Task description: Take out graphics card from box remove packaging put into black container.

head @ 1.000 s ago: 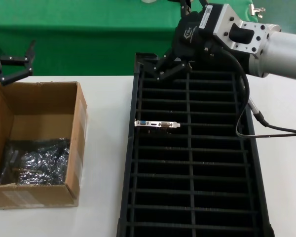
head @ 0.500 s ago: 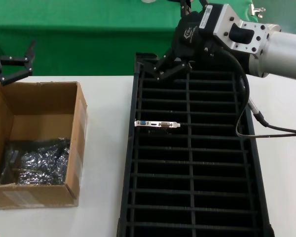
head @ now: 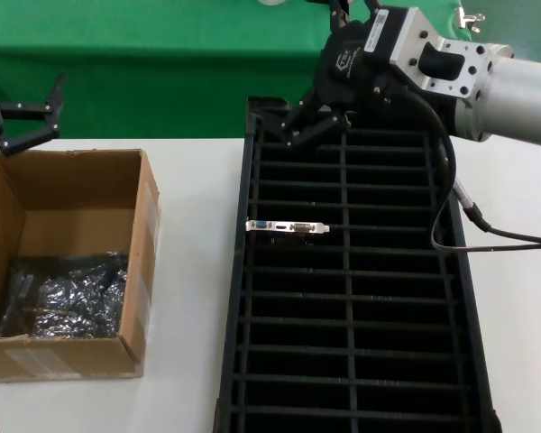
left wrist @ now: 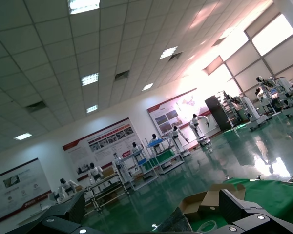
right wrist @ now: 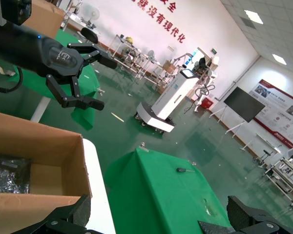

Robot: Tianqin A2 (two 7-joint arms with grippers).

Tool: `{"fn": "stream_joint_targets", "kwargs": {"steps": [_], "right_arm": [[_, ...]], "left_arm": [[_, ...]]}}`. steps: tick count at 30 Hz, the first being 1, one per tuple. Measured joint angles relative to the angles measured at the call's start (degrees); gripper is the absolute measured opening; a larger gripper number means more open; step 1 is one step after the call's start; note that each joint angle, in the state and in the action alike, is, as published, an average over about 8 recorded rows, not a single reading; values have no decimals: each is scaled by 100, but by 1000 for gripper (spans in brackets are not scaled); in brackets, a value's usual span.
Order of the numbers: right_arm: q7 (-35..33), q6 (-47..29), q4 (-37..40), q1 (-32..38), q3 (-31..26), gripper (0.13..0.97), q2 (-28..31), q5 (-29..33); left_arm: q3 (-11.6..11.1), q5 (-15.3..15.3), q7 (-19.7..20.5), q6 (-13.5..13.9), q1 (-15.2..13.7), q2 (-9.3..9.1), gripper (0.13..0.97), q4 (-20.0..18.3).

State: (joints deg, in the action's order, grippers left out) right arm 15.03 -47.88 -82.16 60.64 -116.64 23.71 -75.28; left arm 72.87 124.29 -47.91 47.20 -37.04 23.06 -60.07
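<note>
We see nothing different from a moment ago: both arms and all the things sit in the same places.

The graphics card (head: 288,226) stands in a slot in the left column of the black container (head: 356,298), about a third of the way down from the far end. Its silver strip with a blue port and a white port faces up. The right gripper (head: 314,122) hangs over the far end of the black container, well apart from the graphics card. Its fingers look spread apart and hold nothing, though the dark tray behind them makes this hard to see.

The left gripper (head: 32,121) waits above the far left corner of the box (head: 137,271). Its fingers are wide apart and empty. Shiny silver packaging (head: 68,296) lies inside the box.
</note>
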Motion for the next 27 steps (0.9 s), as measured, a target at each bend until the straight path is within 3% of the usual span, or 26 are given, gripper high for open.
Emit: {"fn": "stream_joint_targets", "kwargs": {"steps": [27], "right_arm": [[0, 0, 0, 0, 0, 966, 0, 0]], "left_arm": [[0, 0, 0, 0, 0, 0, 966, 0]]}}
